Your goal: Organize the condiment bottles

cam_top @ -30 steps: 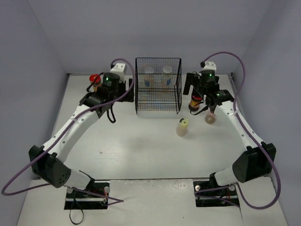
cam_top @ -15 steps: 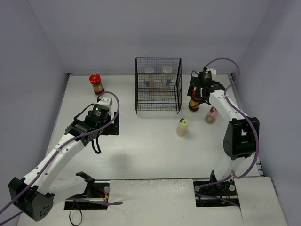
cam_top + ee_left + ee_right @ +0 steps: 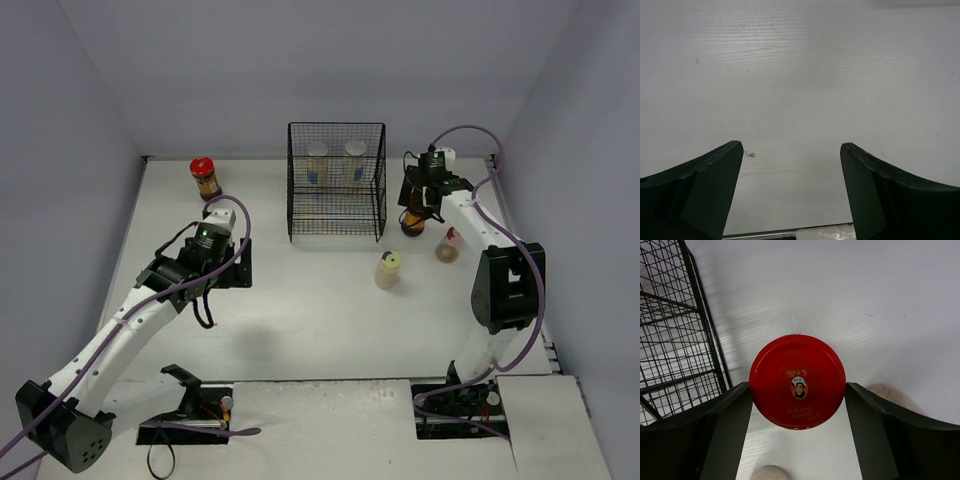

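Observation:
A red-lidded jar stands just right of the basket, and my right gripper is over it. In the right wrist view both fingers are at the sides of this jar, and the right gripper is still closing on it. A second red-lidded jar stands at the far left. Two silver-capped bottles stand inside the basket. A yellow-green-capped bottle and a pink-capped bottle stand on the table. My left gripper hangs open over bare table.
The black wire mesh basket stands at the back centre, and its wall is close to my right gripper's left finger. The pink-capped bottle sits just past the right finger.
My left arm has drawn back from the far-left jar toward the near left. My right gripper has narrowed from wide open onto the jar by the basket.

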Tool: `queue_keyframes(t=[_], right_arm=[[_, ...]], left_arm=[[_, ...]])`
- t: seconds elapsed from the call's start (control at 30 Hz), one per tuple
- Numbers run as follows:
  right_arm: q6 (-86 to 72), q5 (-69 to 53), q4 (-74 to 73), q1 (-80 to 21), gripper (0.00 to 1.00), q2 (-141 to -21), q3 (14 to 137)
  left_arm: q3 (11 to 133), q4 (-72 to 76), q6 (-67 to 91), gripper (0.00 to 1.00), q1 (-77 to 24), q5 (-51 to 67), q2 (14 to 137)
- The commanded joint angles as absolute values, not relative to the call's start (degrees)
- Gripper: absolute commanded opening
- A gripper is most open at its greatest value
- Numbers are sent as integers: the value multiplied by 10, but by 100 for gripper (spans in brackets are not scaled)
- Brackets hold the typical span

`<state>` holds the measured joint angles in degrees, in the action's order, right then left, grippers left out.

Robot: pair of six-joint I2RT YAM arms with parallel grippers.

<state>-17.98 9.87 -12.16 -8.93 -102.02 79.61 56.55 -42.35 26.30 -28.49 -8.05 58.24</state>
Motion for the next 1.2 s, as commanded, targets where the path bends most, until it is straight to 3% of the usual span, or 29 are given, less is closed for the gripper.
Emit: queue_keyframes(t=[0.0,0.13,0.23,0.27,0.77,1.17], right_arm=[[-176,100,-92,-87,72,-1023,816],[-172,95,-92,-87,46,-1026,818],[-165,95,-93,-86,8,-1017,821],[-163,95,-97,-87,2,-1015,824],[-81,48,-158,-89,0,-937,961],[-66,-36,-248,-119,0,-980,1191]], left_arm=[[575,-419,273,79,-282,-93,579],[573,-419,272,80,-283,-92,577],[570,-418,273,80,-282,-93,577],[570,-418,274,79,-283,-92,577],[572,-407,258,80,-282,-86,585],[578,-399,248,80,-282,-82,599]])
